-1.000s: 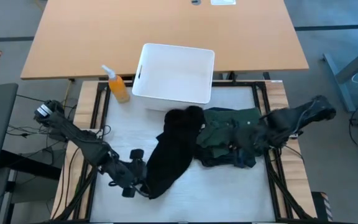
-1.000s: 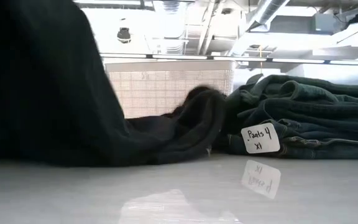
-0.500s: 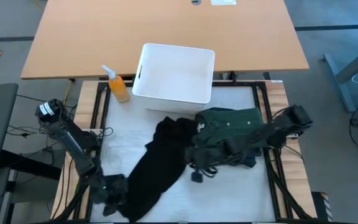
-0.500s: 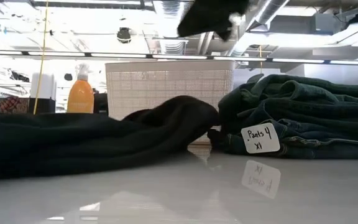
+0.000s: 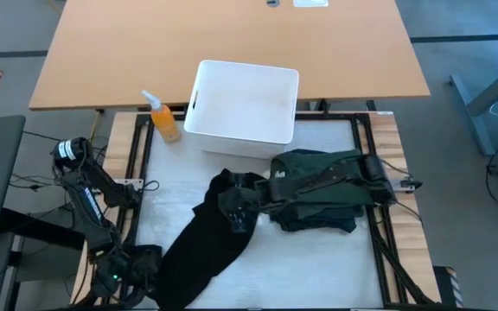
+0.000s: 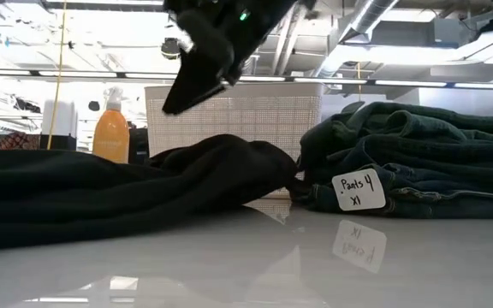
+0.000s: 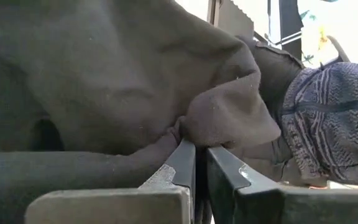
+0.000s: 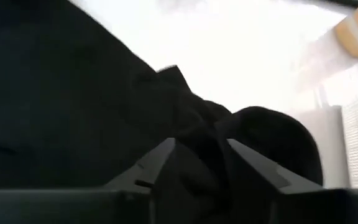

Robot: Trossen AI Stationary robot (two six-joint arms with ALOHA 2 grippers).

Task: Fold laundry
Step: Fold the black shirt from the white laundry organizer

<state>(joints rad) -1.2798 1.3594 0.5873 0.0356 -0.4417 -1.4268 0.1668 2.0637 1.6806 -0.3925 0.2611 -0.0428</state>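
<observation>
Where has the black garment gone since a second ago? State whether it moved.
Yes. In the high view the black garment has slid toward the table's front-left corner, away from the white bin, dragged by the left gripper.

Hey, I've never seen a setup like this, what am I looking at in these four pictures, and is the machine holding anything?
This is a robot with two dark arms at a table, each ending in a two-finger gripper. One picture looks straight down, one looks level across the tabletop, and two come from cameras on the wrists.

On the table lie a long black garment, a folded dark green garment with a tag reading "Pants 4", a white bin and an orange bottle.

The left gripper, at the table's near left corner, is shut on the black garment's end; its wrist view shows cloth pinched between the fingers. The right gripper reaches across to the garment's other end, fingers parted over the cloth; I can't tell whether it grips.
</observation>
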